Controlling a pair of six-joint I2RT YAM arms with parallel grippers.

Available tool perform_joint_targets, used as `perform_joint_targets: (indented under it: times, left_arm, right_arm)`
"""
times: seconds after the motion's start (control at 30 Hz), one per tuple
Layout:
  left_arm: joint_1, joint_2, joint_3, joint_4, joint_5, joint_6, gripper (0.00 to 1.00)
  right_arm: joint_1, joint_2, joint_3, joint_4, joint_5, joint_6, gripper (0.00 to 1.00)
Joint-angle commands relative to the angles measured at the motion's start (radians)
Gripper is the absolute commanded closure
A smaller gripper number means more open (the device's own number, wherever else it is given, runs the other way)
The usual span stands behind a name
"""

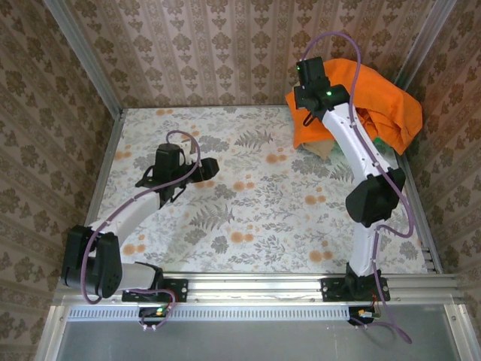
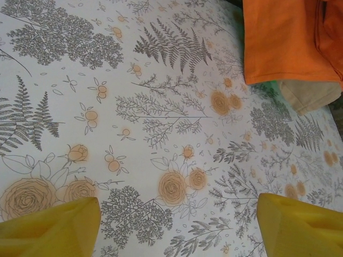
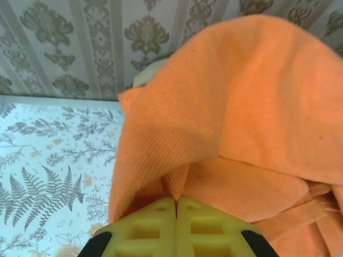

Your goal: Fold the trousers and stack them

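Right up in the far right corner of the tabletop (image 1: 248,210) sit the trousers (image 1: 379,101), a bright orange heap bunched against the wall (image 3: 69,48). No telling the two legs apart in that pile, folds over folds! From above, the right pincer's tips are hidden behind its own wrist. The right wrist view has the right pincer (image 3: 176,206) with its yellow jaws pressed tight together, and a ridge of orange cloth runs straight into the seam between them, so it's a pinch on the trousers. A big flap of orange rises in front and blocks most of what lies beyond.

Peeking out under the orange edge is a tan garment (image 2: 308,93), mostly buried, with just a corner showing. A sliver of something green (image 2: 270,84) sits beside it, too small to identify.

Over on the left, the left pincer (image 2: 177,225) has its jaws spread wide and nothing between them. It hangs above bare floral tabletop, well apart from the heap. The orange cloth is cut off at the top right of its view.
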Motion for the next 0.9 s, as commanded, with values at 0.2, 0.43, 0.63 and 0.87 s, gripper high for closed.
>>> perform_joint_targets:
  times: [0.2,0.43,0.63,0.87]
  left_arm:
    - [-0.005,-0.065,0.061,-0.063,-0.022,0.020,0.24]
    - [0.054,-0.205,0.060,-0.127,-0.101,-0.001,0.24]
    - [0.140,-0.306,0.070,-0.204,-0.137,-0.025,0.24]
    - [0.227,-0.429,0.017,-0.268,-0.199,-0.075,0.22]
  right_arm:
    - [0.193,-0.243,-0.013,0.000,-0.011,-0.034,1.00]
    - [0.460,-0.339,-0.030,-0.035,-0.161,0.029,1.00]
    - [0.675,-0.304,-0.024,-0.008,-0.253,0.148,1.00]
    - [0.736,-0.304,-0.251,0.048,-0.415,0.333,0.37]
